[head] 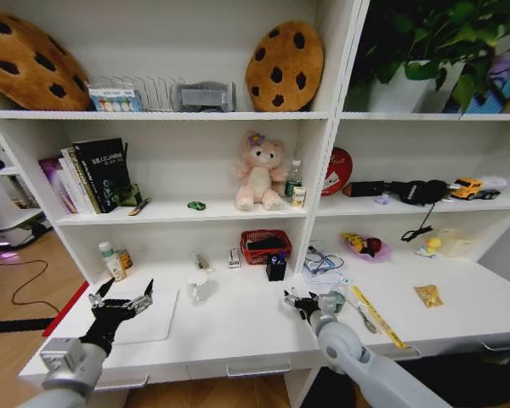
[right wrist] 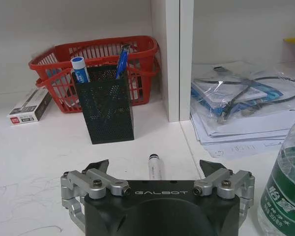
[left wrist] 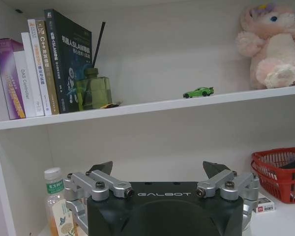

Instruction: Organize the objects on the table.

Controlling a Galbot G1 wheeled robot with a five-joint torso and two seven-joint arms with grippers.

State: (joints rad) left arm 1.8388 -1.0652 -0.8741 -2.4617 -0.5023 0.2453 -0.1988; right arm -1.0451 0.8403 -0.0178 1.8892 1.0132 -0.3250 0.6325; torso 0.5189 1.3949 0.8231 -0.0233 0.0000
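My right gripper (head: 299,299) (right wrist: 155,166) hovers open just above the white table (head: 238,327). A pen (right wrist: 154,172) lies flat on the table between its fingers. A small green-labelled jar (head: 336,299) (right wrist: 285,191) stands right beside this gripper. Behind it, a black mesh holder (head: 276,267) (right wrist: 106,105) holds blue pens. My left gripper (head: 126,293) (left wrist: 158,169) is open with nothing in it, above the left edge of a flat white board (head: 151,316). A tiny green toy car (head: 196,205) (left wrist: 198,92) sits on the shelf above.
A red basket (head: 265,245) (right wrist: 96,59) stands behind the holder, with papers and cables (right wrist: 241,105) to its right. A yellow ruler (head: 378,316) and a snack packet (head: 427,295) lie on the right. A bottle (head: 110,262) stands at the back left. Books (left wrist: 44,66) and a pink bear (head: 259,172) occupy the shelf.
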